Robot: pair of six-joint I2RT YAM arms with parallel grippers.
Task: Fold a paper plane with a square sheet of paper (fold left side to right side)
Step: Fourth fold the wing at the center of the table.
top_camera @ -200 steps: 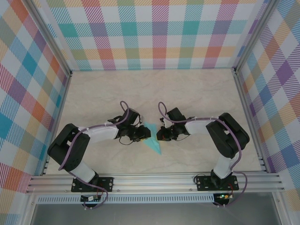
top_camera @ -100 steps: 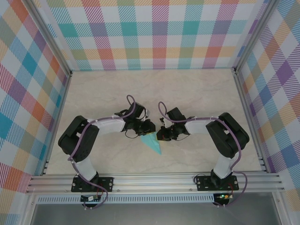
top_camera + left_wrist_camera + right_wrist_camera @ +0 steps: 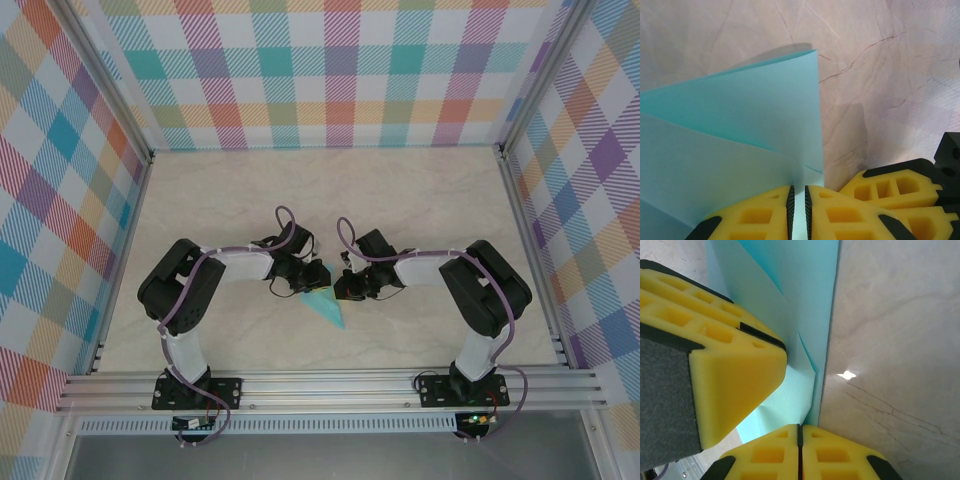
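1. Near the front middle of the table (image 3: 420, 200), right between the two wrists, lies the paper plane (image 3: 326, 306). It's a slim turquoise dart with its nose aimed toward the arm bases and a bit to the right.
2. The left gripper (image 3: 797, 195) is closing on it. In the wrist cam, the yellow fingers (image 3: 760, 215) still have a gap between them with a thin strip of paper showing in it, with folded layers spreading out beyond them.
3. The right gripper (image 3: 799, 432) has its jaws pressed together, tips right at the paper's edge. Honestly can't tell if any paper is caught in there.
4. The two grippers sit just beside each other.
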